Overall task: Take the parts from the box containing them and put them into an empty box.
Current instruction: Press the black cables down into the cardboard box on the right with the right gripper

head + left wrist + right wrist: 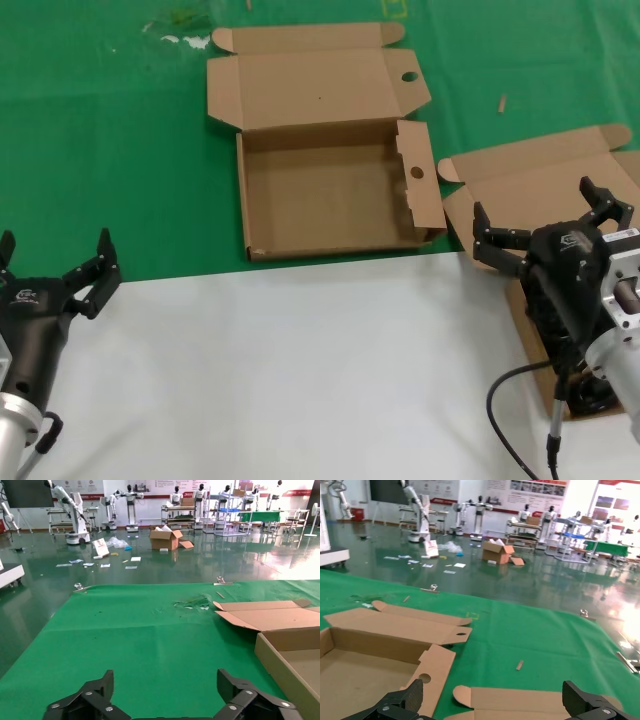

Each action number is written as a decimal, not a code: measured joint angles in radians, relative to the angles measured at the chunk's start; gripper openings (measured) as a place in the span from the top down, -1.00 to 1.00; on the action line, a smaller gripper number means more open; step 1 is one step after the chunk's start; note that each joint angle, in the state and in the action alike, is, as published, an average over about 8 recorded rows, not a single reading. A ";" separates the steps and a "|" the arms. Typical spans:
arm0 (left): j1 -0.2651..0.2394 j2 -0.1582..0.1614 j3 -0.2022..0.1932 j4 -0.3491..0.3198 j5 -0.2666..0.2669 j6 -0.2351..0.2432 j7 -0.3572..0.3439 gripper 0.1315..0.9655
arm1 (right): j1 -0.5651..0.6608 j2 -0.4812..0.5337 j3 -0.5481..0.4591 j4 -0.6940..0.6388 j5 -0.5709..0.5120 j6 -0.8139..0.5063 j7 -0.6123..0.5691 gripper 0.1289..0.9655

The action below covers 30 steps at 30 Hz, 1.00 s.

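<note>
White tabletop [300,370] fills the near part of the head view, and everything else can be placed from its far edge, where it meets the green mat [100,150]. At the near left corner of the white surface the left gripper [55,262] hovers with its black fingers spread wide and nothing between them; its fingertips reach just up to that far edge, and the left wrist view shows green mat ahead of them and an open box at the right. On the right side of the white surface the right gripper [550,225] hangs above the box with the plain lid [520,185], its fingers also spread apart and empty. That box sits across the white surface's right far corner, lid folded back toward the mat, and the parts [590,395], dark cable bundles, show inside it beneath the right arm, though the arm hides most of them. A black cable [505,400] from the arm loops over the white surface nearby. Just beyond the far edge, on the green mat, lies the wide shallow box [330,190], open, with a round hole in its lid tab and another in its side flap. Farther out on the mat lies a small brown scrap [503,103].
</note>
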 joint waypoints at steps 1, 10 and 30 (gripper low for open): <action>0.000 0.000 0.000 0.000 0.000 0.000 0.000 -0.56 | -0.001 0.018 -0.010 0.005 0.004 0.006 0.004 -1.00; 0.000 0.000 0.000 0.000 0.000 0.000 0.000 -0.13 | 0.013 0.342 -0.132 0.086 -0.024 -0.046 0.164 -1.00; 0.000 0.000 0.000 0.000 0.000 0.000 0.000 0.68 | 0.518 0.842 -0.430 -0.089 -0.092 -0.899 -0.060 -1.00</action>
